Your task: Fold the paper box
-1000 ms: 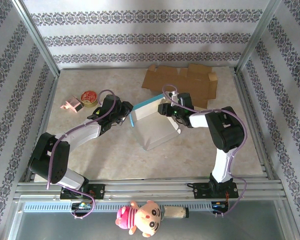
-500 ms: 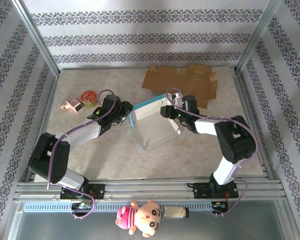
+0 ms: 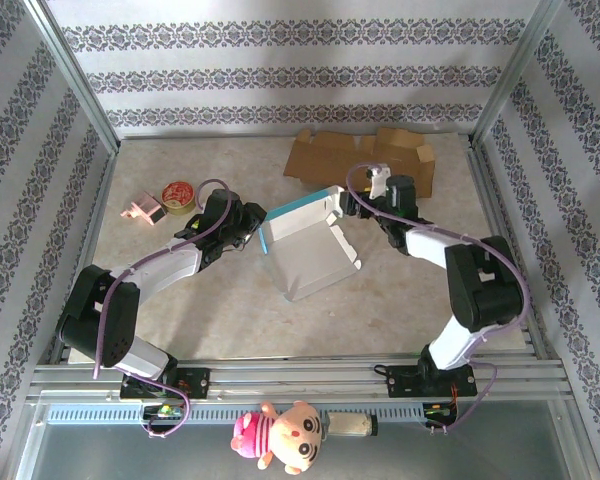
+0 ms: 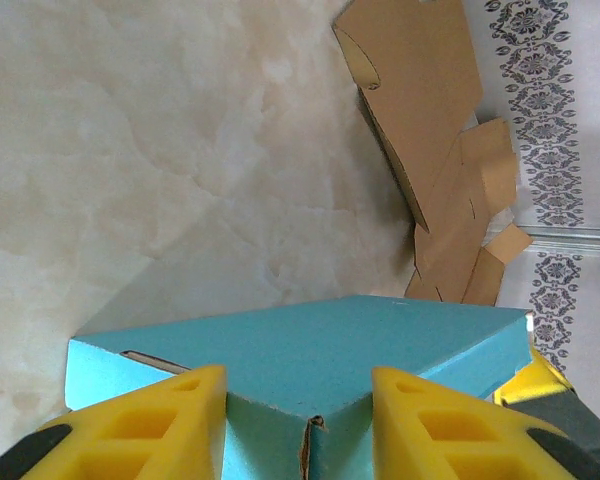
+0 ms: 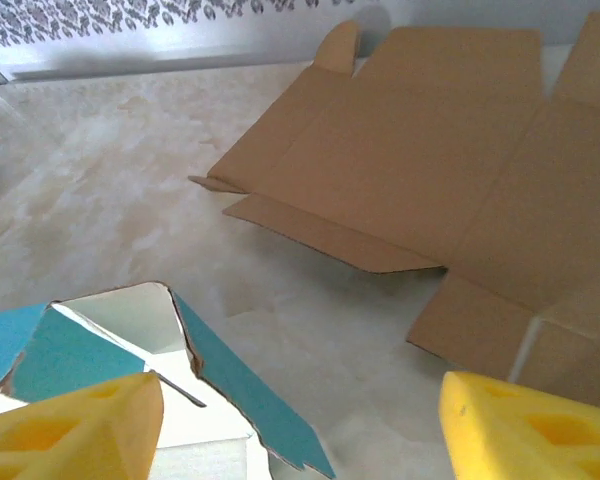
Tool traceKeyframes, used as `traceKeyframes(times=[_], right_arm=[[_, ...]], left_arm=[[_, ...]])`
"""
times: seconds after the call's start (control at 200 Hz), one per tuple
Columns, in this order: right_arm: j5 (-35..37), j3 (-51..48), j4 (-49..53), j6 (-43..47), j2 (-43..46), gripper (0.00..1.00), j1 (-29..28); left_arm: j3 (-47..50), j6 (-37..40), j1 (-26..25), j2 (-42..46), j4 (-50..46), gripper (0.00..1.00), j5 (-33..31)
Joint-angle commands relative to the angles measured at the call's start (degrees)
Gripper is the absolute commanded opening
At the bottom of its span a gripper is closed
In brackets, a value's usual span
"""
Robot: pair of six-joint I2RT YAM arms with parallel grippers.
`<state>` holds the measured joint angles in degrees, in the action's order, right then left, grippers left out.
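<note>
Paper box: teal outside, white inside, partly folded, teal wall upright, mid table.

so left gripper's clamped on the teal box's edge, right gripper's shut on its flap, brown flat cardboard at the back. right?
Not quite. The right gripper is open, jaws wide apart, not shut on the flap; the right wrist view shows it. The rest holds: left gripper clamped on the edge of the teal box, brown flat cardboard at the back.

Matt paper box, teal outside, white inside; dull brown cardboard (unprinted, creased); smooth marble-patterned surface.
</note>
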<state>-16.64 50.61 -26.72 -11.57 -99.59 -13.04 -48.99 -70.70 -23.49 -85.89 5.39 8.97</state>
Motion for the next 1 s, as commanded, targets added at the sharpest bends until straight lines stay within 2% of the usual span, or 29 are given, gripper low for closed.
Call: traceKeyframes(times=[0.0,0.09,0.265,0.545,0.774,0.994], right_arm=[[-1.6,2.5,0.0,-0.5,-2.6,0.69,-0.8],[-3.1,4.3,0.1,-2.0,-5.2,0.64,-0.7],[-6.2,6.5,0.7,-5.2,-7.9,0.48,-0.7],[-7.7,6.1,2.8,-11.7,-4.7,0.22,-2.0],[-5.5,6.3,7.2,-14.3,-0.9,0.19,-4.6],[-1.6,6.4,12.3,-12.6,1.1,0.16,-5.7]], left_arm=[[0.7,1.2,0.5,0.3,-3.6,0.38,0.9],[0.4,1.4,0.6,0.0,-3.7,0.38,1.2],[0.5,0.7,0.6,-0.9,-2.2,0.38,2.4],[-0.7,0.9,0.6,-2.9,-0.4,0.38,4.8],[-1.6,1.4,0.5,-4.6,0.3,0.38,6.5],[-1.7,4.7,0.3,-2.1,-1.0,0.39,3.2]])
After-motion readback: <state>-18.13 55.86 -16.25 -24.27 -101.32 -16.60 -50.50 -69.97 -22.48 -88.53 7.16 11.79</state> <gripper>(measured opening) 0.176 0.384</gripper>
